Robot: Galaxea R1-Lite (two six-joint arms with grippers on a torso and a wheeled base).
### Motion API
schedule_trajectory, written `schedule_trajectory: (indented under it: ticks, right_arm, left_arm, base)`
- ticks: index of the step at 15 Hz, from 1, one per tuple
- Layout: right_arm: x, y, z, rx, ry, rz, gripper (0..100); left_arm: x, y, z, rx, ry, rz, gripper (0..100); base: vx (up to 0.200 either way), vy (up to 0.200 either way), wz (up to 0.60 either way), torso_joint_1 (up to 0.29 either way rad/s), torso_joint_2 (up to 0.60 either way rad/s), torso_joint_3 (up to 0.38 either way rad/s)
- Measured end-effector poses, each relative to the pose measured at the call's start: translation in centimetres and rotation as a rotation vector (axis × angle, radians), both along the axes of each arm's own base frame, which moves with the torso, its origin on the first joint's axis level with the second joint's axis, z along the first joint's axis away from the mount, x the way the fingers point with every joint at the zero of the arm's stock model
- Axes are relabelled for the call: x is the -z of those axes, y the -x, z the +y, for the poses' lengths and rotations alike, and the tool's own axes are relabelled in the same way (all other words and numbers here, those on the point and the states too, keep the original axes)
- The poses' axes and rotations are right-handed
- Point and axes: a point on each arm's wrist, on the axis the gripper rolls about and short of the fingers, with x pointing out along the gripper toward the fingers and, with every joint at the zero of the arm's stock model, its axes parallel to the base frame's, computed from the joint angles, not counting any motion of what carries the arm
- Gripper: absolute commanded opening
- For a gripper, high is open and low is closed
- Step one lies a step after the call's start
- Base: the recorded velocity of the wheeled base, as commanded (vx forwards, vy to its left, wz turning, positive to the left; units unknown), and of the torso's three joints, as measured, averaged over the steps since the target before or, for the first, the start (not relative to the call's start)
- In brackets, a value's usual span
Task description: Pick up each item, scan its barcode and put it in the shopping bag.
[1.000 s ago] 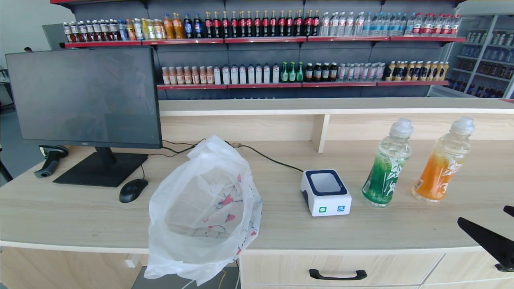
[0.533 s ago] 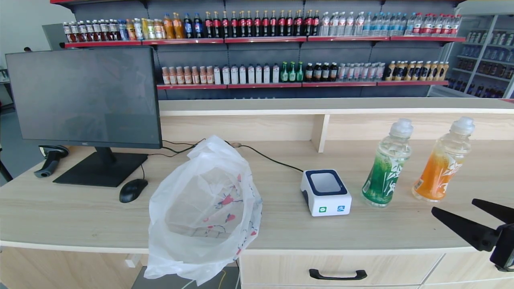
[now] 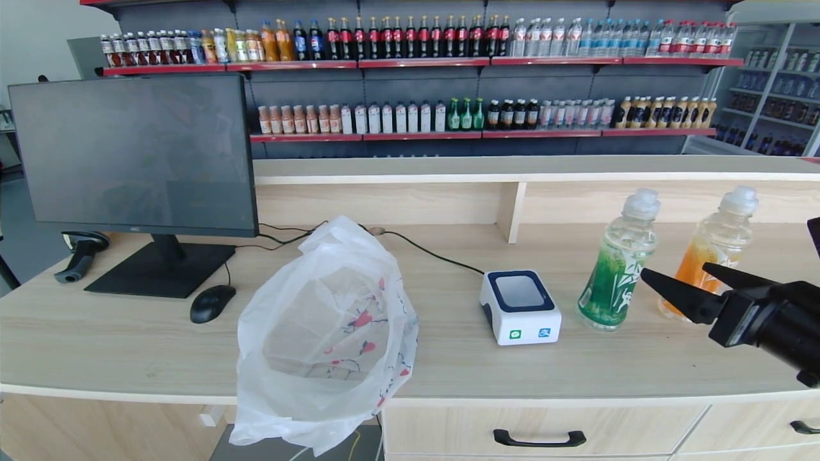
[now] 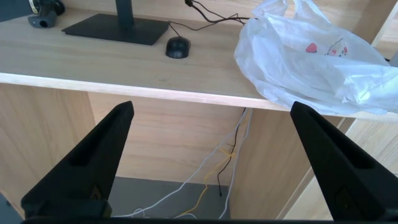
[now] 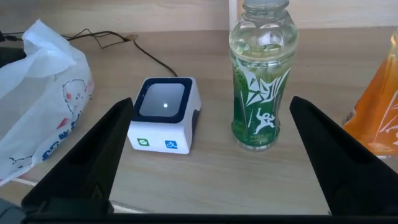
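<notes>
Hovering above the right end of the desk (image 3: 96, 339): right gripper (image 3: 674, 269), fingers spread wide, nothing held, tips pointing at the two bottles.

Left gripper (image 4: 211, 106): fingers spread wide, nothing held, in front of the desk, slightly above the height of its top.

Green bottle (image 3: 616, 269): upright on the desk, capped. In the right wrist view it stands between the right gripper's fingers, apart from both.

Orange bottle (image 3: 721, 237): upright, capped, just right of the green bottle. Its lower part is hidden behind the right gripper in the head view; whether a finger touches it cannot be told.

Scanner (image 3: 520, 307): white box, dark-rimmed window facing up, near the green bottle on its left, not touching it.

Cable (image 3: 435, 256): black, running from behind the scanner past the bag toward the monitor.

Bag (image 3: 327, 333): thin white plastic with red print, mouth open, left of the scanner at the desk's front edge, its lower part hanging over.

Mouse (image 3: 212, 303): black, left of the bag, in front of the monitor's stand.

Monitor (image 3: 134, 147): dark screen, on the left part of the desk.

Hand scanner (image 3: 80, 255): black, at the far left beside the monitor.

Shelves (image 3: 416, 64): red-edged, behind the desk, with rows of bottled drinks.
</notes>
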Motion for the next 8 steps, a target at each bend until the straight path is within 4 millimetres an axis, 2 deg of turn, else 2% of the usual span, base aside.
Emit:
schedule_trajectory:
  ticks: [3,8]
  right_arm:
    - [1.9,-1.0,0.2,0.008,0.042,-0.006,100]
    - [4.8,-4.2,0.7,0.071,0.065,-0.093,100]
  left_arm:
    - [0.0,0.0,0.0,0.001,0.0,0.0,100]
    - [0.0,0.0,0.0,0.001,0.0,0.0,100]
  base:
    - [0.0,0.0,0.0,0.0,0.0,0.0]
    - [0.0,0.0,0.0,0.0,0.0,0.0]
